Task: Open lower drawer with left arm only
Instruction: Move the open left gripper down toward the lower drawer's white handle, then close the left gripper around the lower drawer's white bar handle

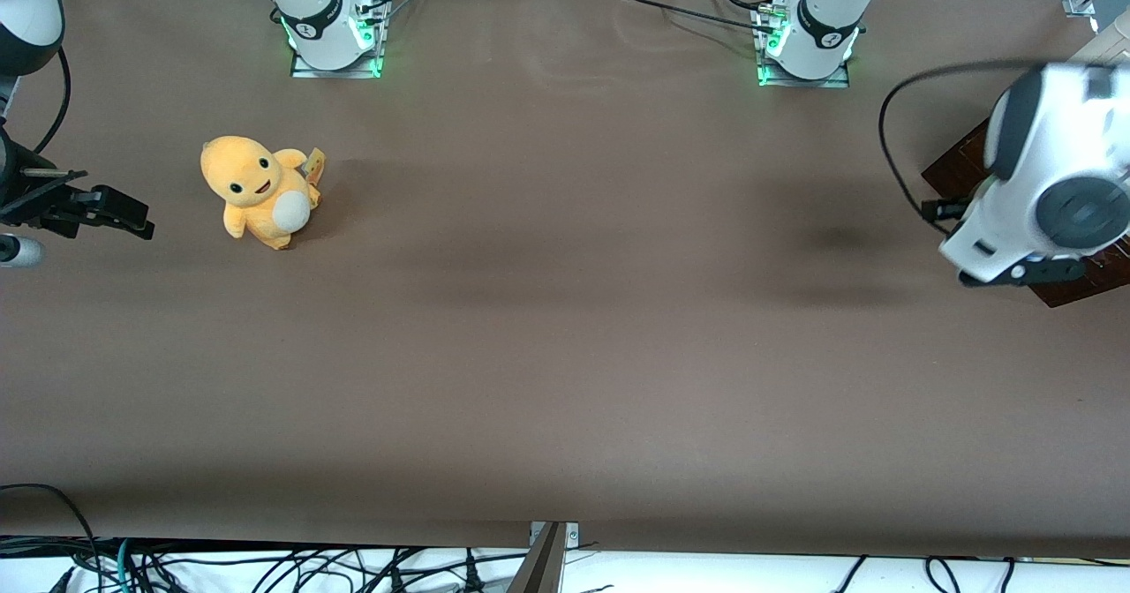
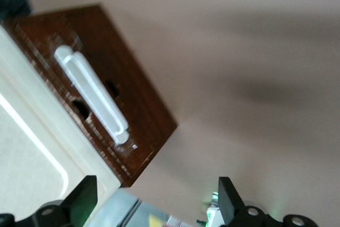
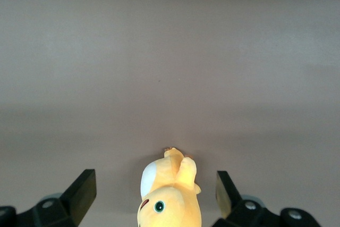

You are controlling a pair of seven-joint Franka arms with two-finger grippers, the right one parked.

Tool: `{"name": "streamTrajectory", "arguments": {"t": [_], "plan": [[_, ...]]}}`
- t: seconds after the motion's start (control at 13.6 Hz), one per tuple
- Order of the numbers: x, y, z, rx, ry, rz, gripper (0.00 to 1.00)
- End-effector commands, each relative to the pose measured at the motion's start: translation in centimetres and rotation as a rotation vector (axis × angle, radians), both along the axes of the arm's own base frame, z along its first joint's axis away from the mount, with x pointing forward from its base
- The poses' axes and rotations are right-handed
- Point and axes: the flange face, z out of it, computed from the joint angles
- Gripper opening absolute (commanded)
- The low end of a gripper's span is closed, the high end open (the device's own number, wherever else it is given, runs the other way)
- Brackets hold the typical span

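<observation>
The lower drawer (image 2: 141, 104) shows as a dark brown glossy front with a long white bar handle (image 2: 93, 95) across it. In the front view only its dark brown corners (image 1: 955, 166) stick out from under the left arm (image 1: 1046, 183), which hangs above it at the working arm's end of the table. The left arm's gripper (image 2: 156, 201) is open, its two black fingers (image 2: 84, 199) spread wide with only table and the drawer's corner between them. It is above the drawer and apart from the handle.
A cream panel (image 2: 32, 147) adjoins the drawer front. An orange plush toy (image 1: 261, 189) sits on the brown table (image 1: 565, 328) toward the parked arm's end. Two green-lit arm bases (image 1: 334, 39) stand farthest from the front camera. Cables hang past the table's near edge.
</observation>
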Motion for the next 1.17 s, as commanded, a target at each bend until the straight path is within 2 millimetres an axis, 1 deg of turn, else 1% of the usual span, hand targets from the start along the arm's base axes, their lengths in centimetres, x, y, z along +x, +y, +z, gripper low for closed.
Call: {"name": "streamTrajectory", "arguments": {"t": [0.0, 0.15, 0.22, 0.37, 0.44, 0.51, 0.59, 0.66, 0.73, 0.81, 0.88, 0.95, 1.1], "plan": [[0.5, -1.0, -5.4, 0.247, 0.086, 0.029, 1.00], [0.6, -0.9, -8.7, 0.350, 0.080, 0.068, 1.00], [0.5, -0.7, -10.9, 0.422, 0.078, 0.093, 1.00], [-0.3, 0.2, -15.1, 0.638, 0.133, 0.071, 1.00], [-0.6, 0.3, -17.0, 0.738, 0.149, 0.043, 1.00], [-0.6, 0.6, -18.1, 0.803, 0.128, 0.031, 1.00], [-1.1, 1.5, -19.4, 0.838, 0.140, 0.014, 1.00], [-1.2, 2.7, -20.1, 0.869, 0.145, -0.008, 1.00], [-1.4, 4.4, -20.4, 0.893, 0.146, -0.007, 1.00], [-1.2, 5.5, -20.6, 0.888, 0.135, -0.008, 0.89], [-1.2, 6.4, -21.1, 0.892, 0.133, -0.006, 0.86], [-1.3, 7.3, -21.5, 0.920, 0.119, 0.006, 0.86], [-1.8, 10.1, -22.1, 0.935, 0.123, 0.049, 0.86]]}}
